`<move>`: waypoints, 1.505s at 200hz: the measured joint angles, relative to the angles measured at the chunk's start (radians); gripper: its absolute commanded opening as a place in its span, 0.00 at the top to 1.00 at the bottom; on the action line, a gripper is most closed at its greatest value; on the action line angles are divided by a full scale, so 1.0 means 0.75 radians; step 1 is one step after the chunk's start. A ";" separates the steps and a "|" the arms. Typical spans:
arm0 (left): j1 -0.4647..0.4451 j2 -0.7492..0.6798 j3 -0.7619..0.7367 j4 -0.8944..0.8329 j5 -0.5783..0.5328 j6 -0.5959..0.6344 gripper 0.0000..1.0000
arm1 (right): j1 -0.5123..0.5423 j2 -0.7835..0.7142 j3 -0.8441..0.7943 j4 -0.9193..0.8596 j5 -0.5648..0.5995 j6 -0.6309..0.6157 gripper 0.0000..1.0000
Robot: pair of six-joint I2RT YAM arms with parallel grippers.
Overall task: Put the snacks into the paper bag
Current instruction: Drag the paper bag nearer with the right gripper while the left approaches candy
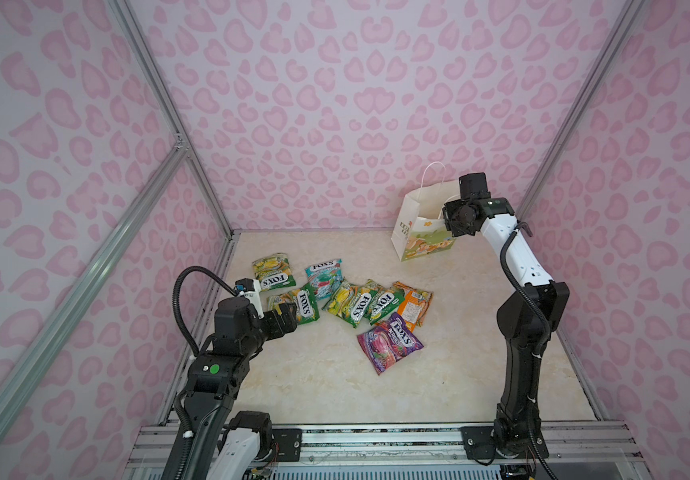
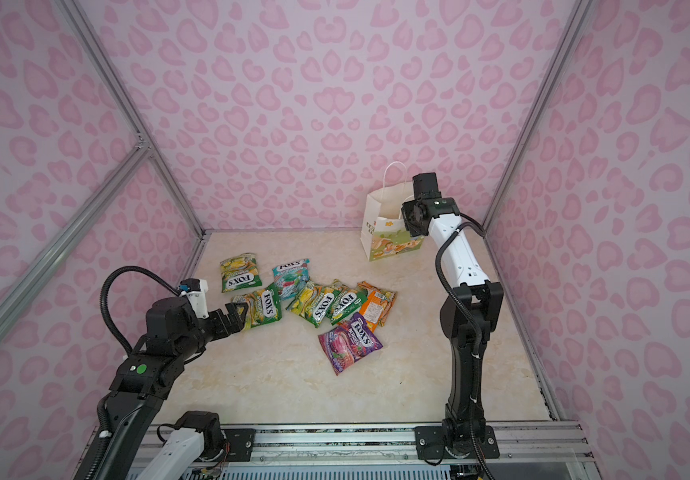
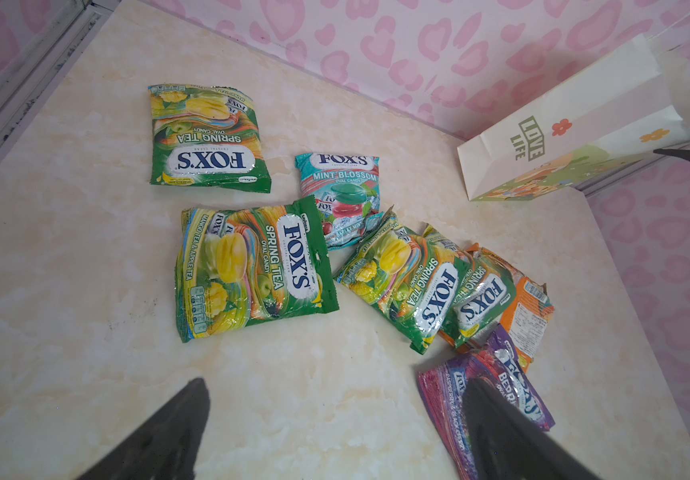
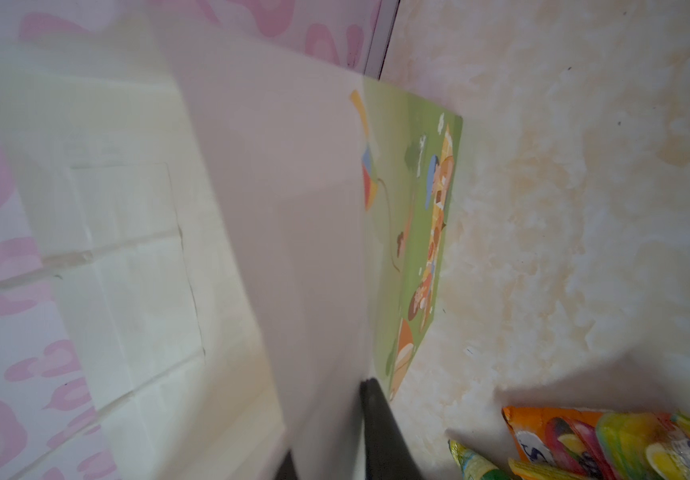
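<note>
Left hand (image 3: 337,384) wide apart near FOX'S SPRING TEA pouch (image 3: 251,270); right hand (image 4: 326,419) closing on LOVE LIFE paper bag (image 3: 542,166)

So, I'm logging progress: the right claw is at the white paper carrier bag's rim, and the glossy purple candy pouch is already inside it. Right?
No. The glossy purple candy pouch lies outside, flat on the cream marbled tabletop, as both top views show. The right claw is at the rim of the white paper carrier bag.

The green pouches (image 3: 251,270) read "FOX'S SPRING TEA OVAL CANDY". The teal pouch (image 3: 339,195) reads "FOX'S MINT BLOSSOM", and the purple pouch (image 1: 389,347) "FOX'S BERRIES". The bag (image 3: 542,137) reads "LOVE LIFE".
</note>
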 measured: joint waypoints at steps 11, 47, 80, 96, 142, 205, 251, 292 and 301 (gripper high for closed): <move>0.000 -0.001 0.000 0.000 0.000 0.000 0.02 | 0.000 -0.019 -0.005 0.007 -0.012 -0.004 0.87; 0.000 -0.001 0.000 0.000 0.000 0.000 0.02 | -0.003 -0.083 -0.010 0.041 -0.024 -0.066 1.00; 0.000 0.002 0.000 0.000 0.000 0.000 0.02 | -0.019 -0.199 -0.083 0.056 -0.025 -0.157 1.00; 0.000 0.007 0.000 0.000 0.001 -0.001 0.02 | -0.037 -0.278 -0.129 0.054 -0.015 -0.213 1.00; -0.009 0.052 0.003 -0.001 0.033 -0.015 0.02 | -0.111 -0.506 -0.293 0.006 0.016 -0.386 1.00; -0.218 0.257 0.089 0.001 0.180 -0.067 0.02 | -0.319 -0.935 -0.707 -0.003 -0.117 -0.784 1.00; -0.436 0.363 0.097 0.010 0.185 -0.130 0.02 | -0.405 -1.077 -0.869 -0.089 -0.263 -1.067 1.00; -0.564 0.437 0.117 0.012 0.104 -0.153 0.02 | -0.385 -1.168 -0.891 -0.325 -0.315 -1.252 1.00; -0.583 0.448 0.117 0.016 0.090 -0.153 0.02 | -0.366 -1.186 -0.876 -0.393 -0.298 -1.276 1.00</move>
